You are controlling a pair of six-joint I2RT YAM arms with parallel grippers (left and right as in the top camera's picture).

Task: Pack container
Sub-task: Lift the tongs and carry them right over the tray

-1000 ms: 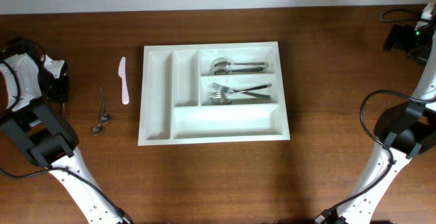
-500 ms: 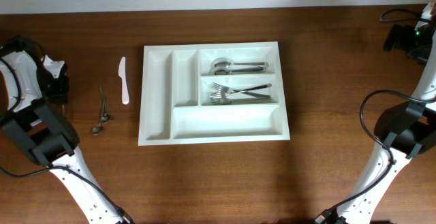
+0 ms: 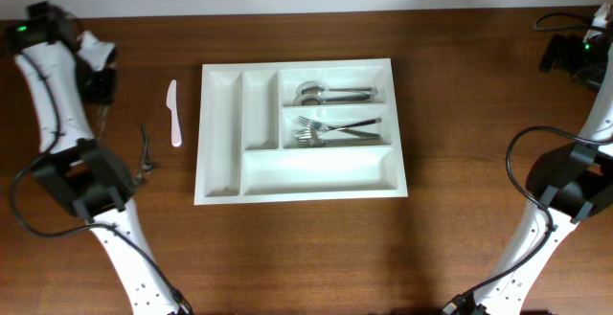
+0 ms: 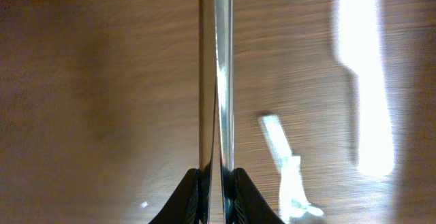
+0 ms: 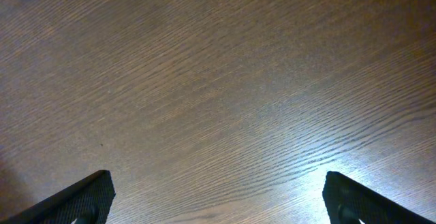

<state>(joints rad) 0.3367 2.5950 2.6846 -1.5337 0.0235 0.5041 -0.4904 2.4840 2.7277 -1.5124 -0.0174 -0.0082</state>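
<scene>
Container [image 3: 316,170], 5 compartments, 2 spoons [image 3: 330,93], 2+ forks [image 3: 330,130], 1 white knife [image 3: 174,114] beside, L gripper [image 4: 216,184] clamps utensil [image 4: 225,60], R gripper [image 5: 218,198] apart

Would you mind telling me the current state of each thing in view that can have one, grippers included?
container: partly packed; two narrow slots and the long slot bare.
spoons: lying in the top right compartment.
forks: lying in the middle right compartment.
white knife: lying on the table, unpacked.
loose utensil: lying on the table, unpacked.
left gripper: shut on a thin metal utensil.
right gripper: open, empty.
</scene>
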